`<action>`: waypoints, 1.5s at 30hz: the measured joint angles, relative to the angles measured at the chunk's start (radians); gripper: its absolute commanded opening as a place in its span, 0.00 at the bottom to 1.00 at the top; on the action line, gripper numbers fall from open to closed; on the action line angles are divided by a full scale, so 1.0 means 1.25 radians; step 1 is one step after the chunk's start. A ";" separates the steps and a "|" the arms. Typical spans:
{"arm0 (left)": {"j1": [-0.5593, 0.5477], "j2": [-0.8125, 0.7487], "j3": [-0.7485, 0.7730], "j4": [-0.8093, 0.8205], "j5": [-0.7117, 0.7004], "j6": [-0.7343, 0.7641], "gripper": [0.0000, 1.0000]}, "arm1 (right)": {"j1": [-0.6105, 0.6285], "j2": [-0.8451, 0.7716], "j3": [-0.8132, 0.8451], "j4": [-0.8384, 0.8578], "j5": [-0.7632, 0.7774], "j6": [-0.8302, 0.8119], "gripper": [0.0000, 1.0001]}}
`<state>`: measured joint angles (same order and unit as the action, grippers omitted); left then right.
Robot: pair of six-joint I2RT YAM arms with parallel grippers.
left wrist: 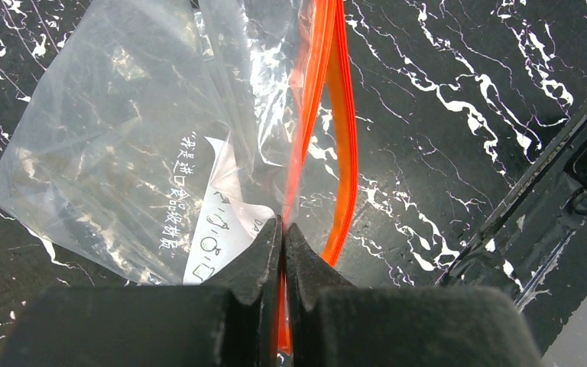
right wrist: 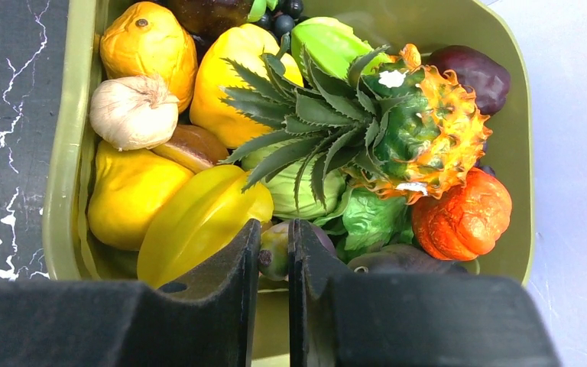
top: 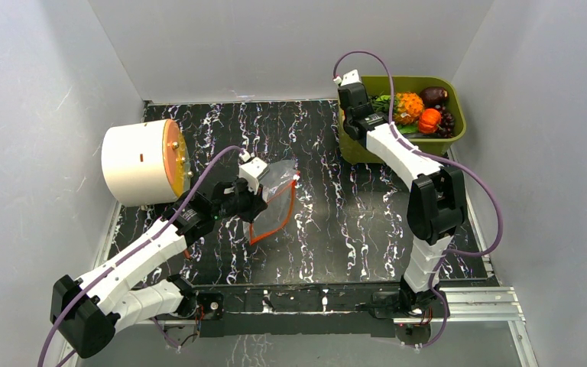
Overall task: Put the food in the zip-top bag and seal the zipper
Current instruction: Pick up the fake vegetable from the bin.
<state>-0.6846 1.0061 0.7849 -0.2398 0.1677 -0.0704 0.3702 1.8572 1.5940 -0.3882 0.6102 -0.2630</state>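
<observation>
Step in hand: by my reading, lifting one piece of food (right wrist: 458, 222) out of the olive-green bin (right wrist: 65, 191); the bag looks empty.
Right gripper (right wrist: 274, 233): low centre of the wrist view, over the bin's near side. Jaws are narrow, almost together, with a small green-and-purple piece (right wrist: 275, 251) showing in the gap. I cannot tell whether I have it pinched.
Left gripper (left wrist: 283, 229): clamped on the zip-top bag (left wrist: 122, 138) at its mouth, with the zipper (left wrist: 344, 138) running up-frame from between my fingers, its two strips slightly parted.
Bag's place: left of centre in the overhead view, on the black marbled table (top: 351, 214), well apart from the bin at upper right.
Doing it well: I should rise straight up before swinging left, so the piece clears the rim, and hold the mouth parted.
Edges: the yellow star fruit (right wrist: 199, 218) lies against my left finger, and the pineapple (right wrist: 420, 138) leaves spread just above.
Open room: bare table mid-frame between bag and bin; the white drum (top: 137, 162) crowds the left.
</observation>
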 measured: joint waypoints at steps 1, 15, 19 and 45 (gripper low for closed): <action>0.000 0.000 0.000 0.000 -0.001 0.000 0.00 | 0.000 0.000 0.000 0.000 0.001 0.001 0.00; 0.000 -0.001 -0.002 0.010 -0.032 -0.032 0.00 | 0.049 -0.060 0.006 -0.044 0.064 0.036 0.00; 0.000 -0.001 -0.002 0.018 -0.035 -0.059 0.00 | 0.060 -0.102 0.022 -0.074 0.071 0.065 0.00; 0.000 0.030 0.049 0.040 -0.100 -0.242 0.00 | 0.112 -0.466 0.076 -0.278 -0.051 0.248 0.00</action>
<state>-0.6846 1.0439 0.8455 -0.1894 0.0425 -0.3729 0.5106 1.2751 1.6890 -0.7353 0.5468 0.0463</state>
